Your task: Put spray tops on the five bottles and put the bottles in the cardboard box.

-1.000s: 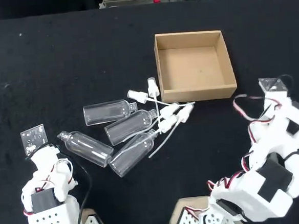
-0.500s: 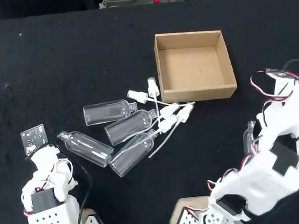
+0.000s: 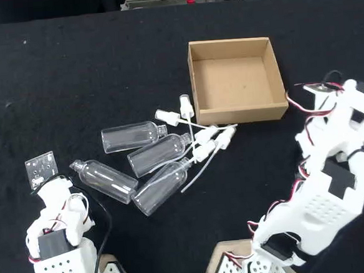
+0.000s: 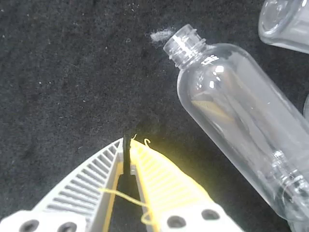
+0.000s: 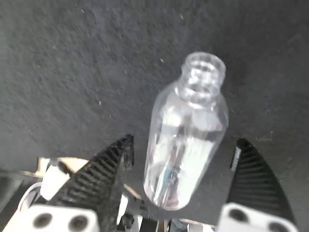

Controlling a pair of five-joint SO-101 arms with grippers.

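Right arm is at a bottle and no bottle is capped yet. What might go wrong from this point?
1. The right claw is open with a smooth, round bottle between its fingers. If it closes off-centre, the bottle may slip or roll away.
2. The spray tops lie tangled, their tubes crossing, right against the other bottles. Lifting one top may drag others along.

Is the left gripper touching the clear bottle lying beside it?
Apart. The left wrist view shows bare black cloth between the shut left gripper and the clear bottle.
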